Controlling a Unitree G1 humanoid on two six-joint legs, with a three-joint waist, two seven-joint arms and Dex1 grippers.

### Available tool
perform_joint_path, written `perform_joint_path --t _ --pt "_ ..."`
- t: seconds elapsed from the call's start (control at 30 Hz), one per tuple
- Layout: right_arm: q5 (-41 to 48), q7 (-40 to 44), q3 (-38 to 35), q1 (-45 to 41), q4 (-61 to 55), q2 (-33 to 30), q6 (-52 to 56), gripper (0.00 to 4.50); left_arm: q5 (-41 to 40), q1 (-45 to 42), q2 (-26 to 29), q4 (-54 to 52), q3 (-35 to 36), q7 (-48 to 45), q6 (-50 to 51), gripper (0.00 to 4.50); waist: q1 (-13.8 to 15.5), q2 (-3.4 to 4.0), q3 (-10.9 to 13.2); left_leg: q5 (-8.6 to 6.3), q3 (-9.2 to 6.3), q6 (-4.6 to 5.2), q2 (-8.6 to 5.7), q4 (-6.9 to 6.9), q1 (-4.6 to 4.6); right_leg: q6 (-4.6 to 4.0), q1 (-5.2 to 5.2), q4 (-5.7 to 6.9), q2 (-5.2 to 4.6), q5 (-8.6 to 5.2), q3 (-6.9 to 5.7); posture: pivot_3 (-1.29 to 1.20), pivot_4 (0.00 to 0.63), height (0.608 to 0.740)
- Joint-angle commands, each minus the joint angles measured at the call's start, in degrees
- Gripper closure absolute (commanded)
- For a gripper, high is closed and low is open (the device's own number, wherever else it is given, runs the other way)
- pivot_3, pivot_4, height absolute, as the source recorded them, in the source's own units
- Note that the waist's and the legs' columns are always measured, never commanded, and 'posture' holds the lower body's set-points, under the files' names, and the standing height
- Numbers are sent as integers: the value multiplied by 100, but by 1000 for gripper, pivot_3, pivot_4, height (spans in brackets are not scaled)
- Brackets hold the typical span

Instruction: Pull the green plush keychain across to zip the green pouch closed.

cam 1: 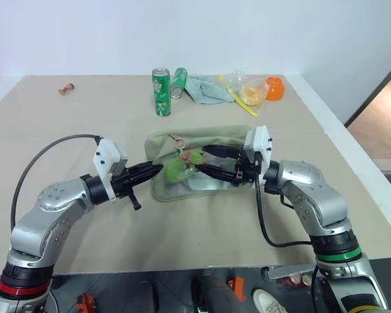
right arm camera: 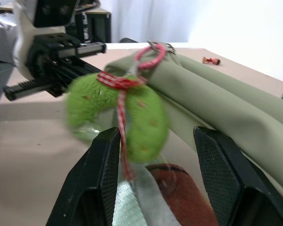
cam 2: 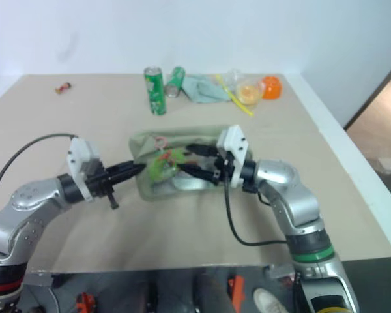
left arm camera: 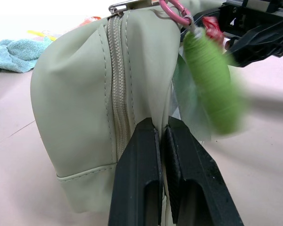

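Left end effector [left arm camera: 162, 141] pinched on green pouch [left arm camera: 80, 117] — green plush keychain [left arm camera: 214, 84] alongside

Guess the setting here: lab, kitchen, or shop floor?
Most likely a lab or test room. A plain beige table stands against a bare white wall, with loose props on it: a soda can, a teal cloth, and a green pouch.

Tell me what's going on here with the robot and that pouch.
The left gripper is shut on the end of the green pouch, pinning it on the table. The right gripper is open around the green plush keychain hanging from the zipper pull, not yet clamped on it.
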Motion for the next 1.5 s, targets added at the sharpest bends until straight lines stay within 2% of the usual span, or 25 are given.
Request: perform_joint_path --t 0.03,0.43,0.53,0.67,0.7,1.17,1.5 --pt "-19 -19 -173 -38 -43 -5 -133 1976 -13 7 46 -170 61 -35 -92 4500 0 0 0 0 0 0 0 0 0 0 0 0 0 0 0 0 150 740" --pt "50 0 9 -261 29 274 -19 1976 33 14 54 -147 50 -15 -121 4500 0 0 0 0 -1 0 2 0 0 0 0 0 2 0 0 0 150 740" --pt "7 36 53 -281 90 321 -26 2778 40 23 35 -154 43 6 -128 4500 -1 0 0 0 0 0 1 0 0 0 0 0 1 0 0 0 150 740" --pt "17 63 74 -328 121 356 -25 4238 46 43 37 -160 44 15 -133 4500 -1 0 0 0 1 0 1 0 0 0 0 0 1 0 1 0 150 740" --pt "22 72 71 -334 118 356 -23 4470 47 47 38 -159 46 18 -134 4500 -1 0 0 0 0 0 1 0 0 0 0 0 1 0 0 0 150 740" --pt "394 210 -246 -332 -378 164 137 4470 121 9 47 -58 30 3 -159 4500 0 0 0 0 -1 0 2 0 0 -1 0 0 1 0 0 0 150 740" --pt "691 93 -708 -1035 -612 -150 303 4470 149 5 60 -15 12 -40 -173 4500 -4 0 0 0 -1 0 4 -2 1 -2 -1 0 8 0 -1 0 150 740"
